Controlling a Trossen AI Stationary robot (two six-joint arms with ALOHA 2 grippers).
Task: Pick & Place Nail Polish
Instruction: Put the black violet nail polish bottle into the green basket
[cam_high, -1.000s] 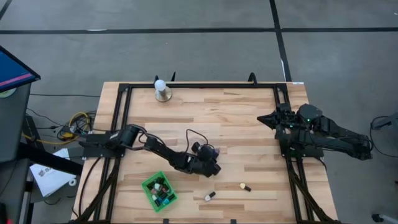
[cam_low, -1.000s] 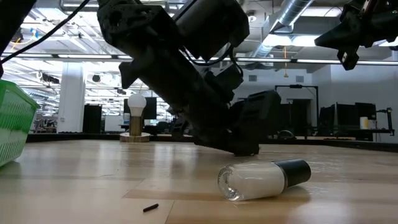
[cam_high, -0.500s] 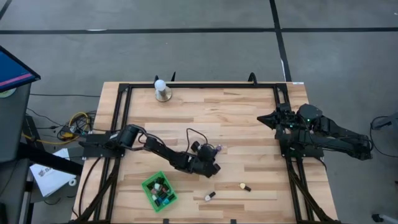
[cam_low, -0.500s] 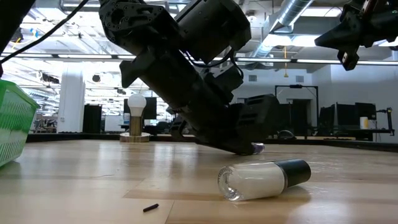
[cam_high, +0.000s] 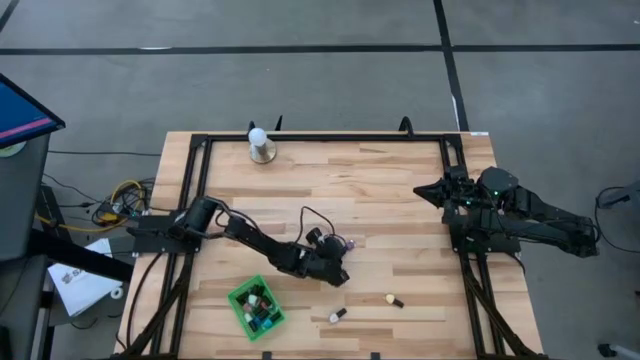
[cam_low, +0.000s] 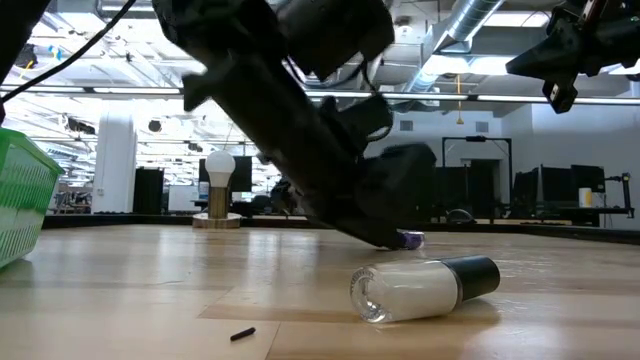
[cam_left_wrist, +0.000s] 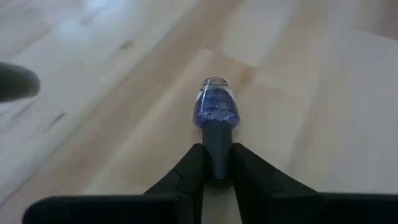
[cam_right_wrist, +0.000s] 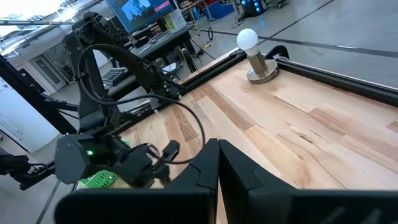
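Held only by its dark cap, the purple bottle (cam_left_wrist: 216, 112) could have slipped or swivelled on the way to the green basket (cam_high: 256, 306), as the left gripper (cam_left_wrist: 216, 180), clamped on it, reached low up-table and right of that basket, while the right gripper (cam_right_wrist: 219, 163) waited pressed together far right.

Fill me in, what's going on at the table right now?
The left gripper is closed on the dark cap of a purple nail polish bottle near the middle of the table. Two more bottles lie loose near the front edge, and several already sit in the green basket. The right gripper is shut and parked at the right side.
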